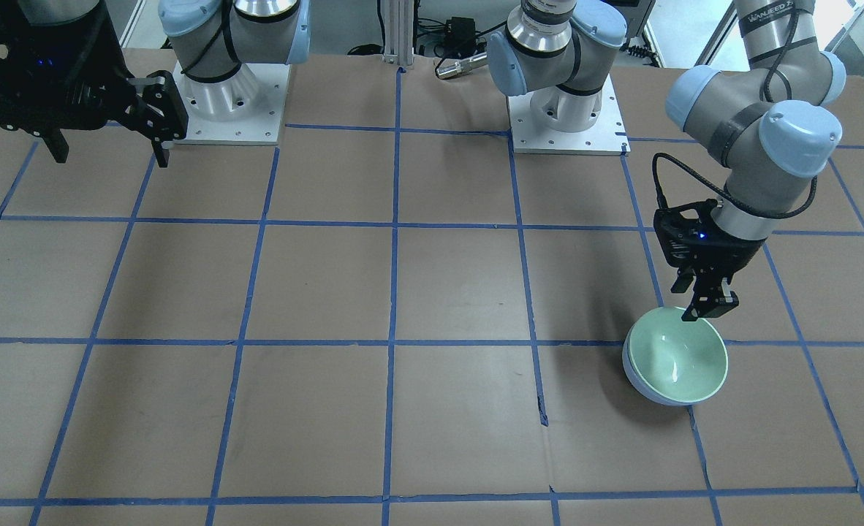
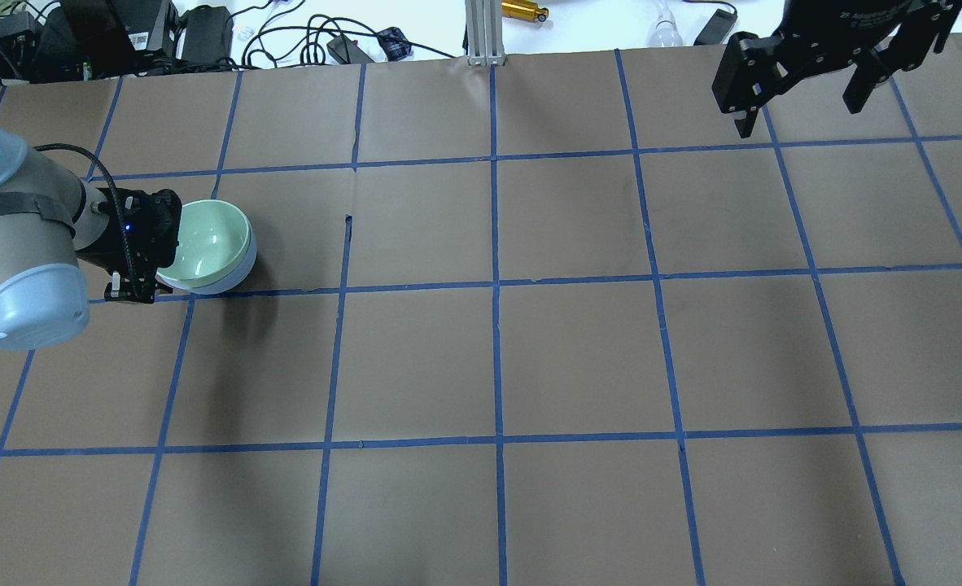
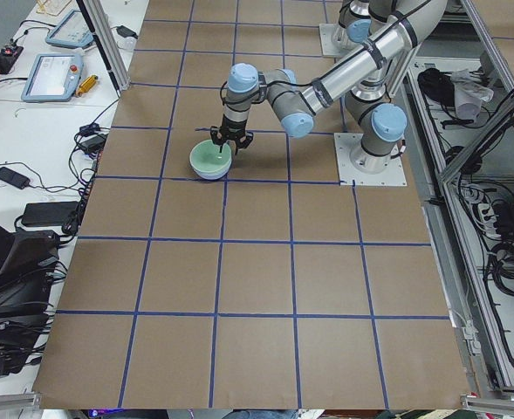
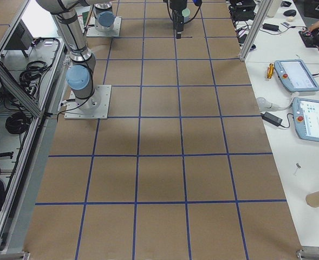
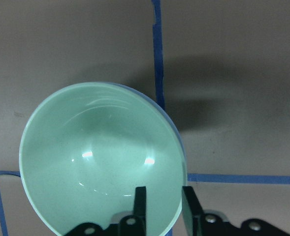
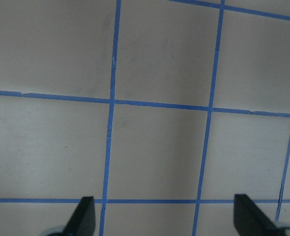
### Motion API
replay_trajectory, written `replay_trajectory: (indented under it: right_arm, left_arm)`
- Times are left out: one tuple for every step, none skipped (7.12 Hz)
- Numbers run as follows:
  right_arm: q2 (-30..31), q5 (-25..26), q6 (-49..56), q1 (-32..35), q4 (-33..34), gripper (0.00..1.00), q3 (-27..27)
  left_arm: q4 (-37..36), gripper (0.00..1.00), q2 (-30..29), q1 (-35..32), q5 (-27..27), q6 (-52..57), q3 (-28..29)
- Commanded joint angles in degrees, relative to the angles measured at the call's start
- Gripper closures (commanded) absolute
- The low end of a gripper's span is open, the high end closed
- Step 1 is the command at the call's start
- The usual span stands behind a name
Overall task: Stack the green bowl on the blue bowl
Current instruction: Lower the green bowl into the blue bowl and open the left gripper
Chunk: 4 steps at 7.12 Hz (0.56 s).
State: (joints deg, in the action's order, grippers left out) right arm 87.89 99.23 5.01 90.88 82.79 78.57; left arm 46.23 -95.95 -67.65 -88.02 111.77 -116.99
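- The green bowl (image 1: 677, 358) sits inside the blue bowl (image 2: 235, 279), open side up
- Only a thin strip of the blue bowl peeks out around and under the green one
- The two bowls stand on the brown table (image 1: 461, 277), far over on the robot's left side, right by a spot where two blue tape lines (image 1: 393, 292) cross
- The left gripper (image 5: 163, 192) points down at the edge of the green bowl on the side nearest the robot
- Its jaws are a bit more than half open, with one finger (image 5: 140, 196) over the inside of the bowl and the other finger over the outside, so the rim runs through the gap
- The gap is wider than the rim, and it is too hard to tell if a finger touches the bowl
- The right gripper (image 1: 110, 155) hangs high over the table on the other side, far out from its own arm's base, well away from the bowls
- Its jaws are spread wide open and there is nothing between them, only table below
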Motion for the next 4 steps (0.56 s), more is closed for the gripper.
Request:
replay_trajectory:
  right_arm:
    - [0.00, 0.00, 0.00, 0.00, 0.00, 0.00, 0.00]
    - [0.00, 0.00, 0.00, 0.00, 0.00, 0.00, 0.00]
    - [0.00, 0.00, 0.00, 0.00, 0.00, 0.00, 0.00]
    - [0.00, 0.00, 0.00, 0.00, 0.00, 0.00, 0.00]
  left_arm:
    - [3.49, 0.00, 1.64, -0.64, 0.73, -8.97, 1.49]
    - [8.74, 0.00, 2.25, -0.82, 1.44, -17.03, 3.77]
    - [14.45, 0.00, 2.87, -1.51, 3.53, -23.20, 7.18]
    - [18.50, 0.00, 3.66, -4.48, 3.29, -28.05, 9.91]
